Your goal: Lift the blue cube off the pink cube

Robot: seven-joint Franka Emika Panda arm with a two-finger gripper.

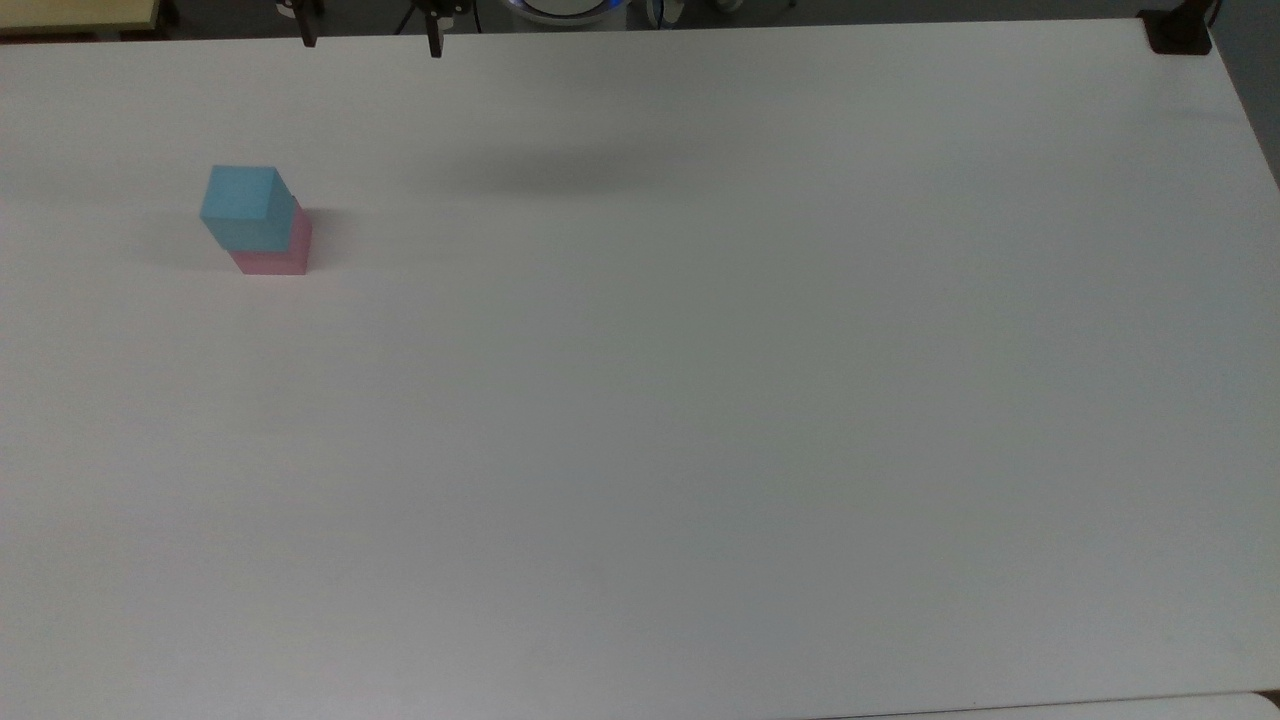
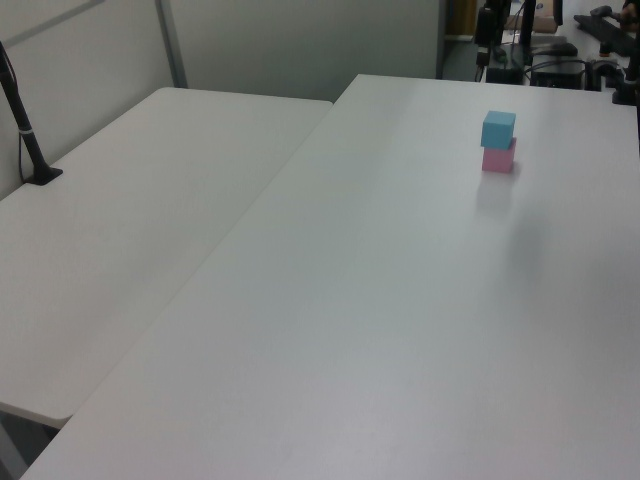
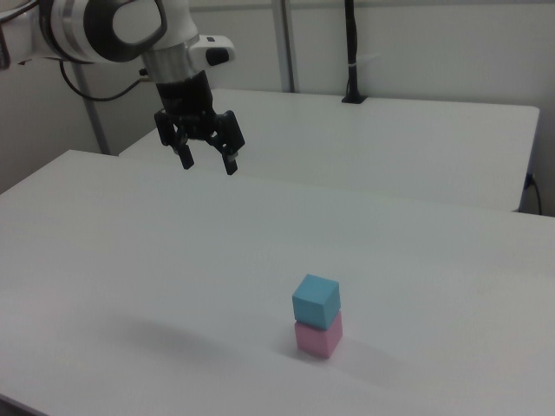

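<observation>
From my remote station I see the gripper hanging in the air above the white table, with its two black fingers spread apart and nothing between them. In the right view the blue cube is lower than the gripper and toward the right view's right, well apart from it. The blue cube sits directly on the pink cube, slightly turned against it, so the edges do not match exactly. In the top view the blue cube covers most of the pink cube, and both stand near the top view's left side of the table. In the left view the stack, blue cube over pink cube, stands at the far part of the table. A second white table stands behind the gripper in the right view, with a black post on it.
</observation>
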